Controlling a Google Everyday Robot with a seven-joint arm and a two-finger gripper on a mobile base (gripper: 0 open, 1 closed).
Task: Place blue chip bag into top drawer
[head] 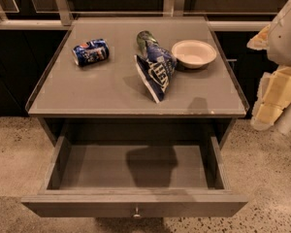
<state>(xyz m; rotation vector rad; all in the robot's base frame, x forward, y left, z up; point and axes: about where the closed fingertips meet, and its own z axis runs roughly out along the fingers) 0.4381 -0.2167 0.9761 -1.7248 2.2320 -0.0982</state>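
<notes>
Camera view, logged front to back.

Nearest: top drawer [136,204], standing well out from the grey table [77,93]. Flat matte grey front panel with one small round metal knob [136,211] at centre. Low straight side walls and a smooth flat bottom carrying a soft dark shadow. Below and to both sides: speckled pale stone-like floor [264,164].

Next back, on the tabletop: blue chip bag [157,71], right of centre, outside the drawer and behind its opening. Crumpled glossy dark-blue foil with white lettering and white edges. Tapered to a pale point toward the table's front edge, fuller at the rear. Untouched by the gripper.

Roughly level with the bag in depth, but off the table's right side: gripper [273,106]. Cream-coloured blocky parts hanging below a white rounded arm housing at the frame's right edge. Well apart from the bag, with bare tabletop and the table's right edge between the two. Clenched or released: released.

Further back: shallow round off-white bowl [194,53], matte and thick-rimmed, just beside the bag's rear right; contact not determinable. Dented shiny green can [145,40], tilted, close against the bag's rear end. Crushed blue soda can [91,52] on its side toward the left rear, well apart from the bag.

Tabletop surface: smooth matte grey, rectangular, with a thin pale edge all round.

Farthest: pale metal rails [63,6] against dark panels.
</notes>
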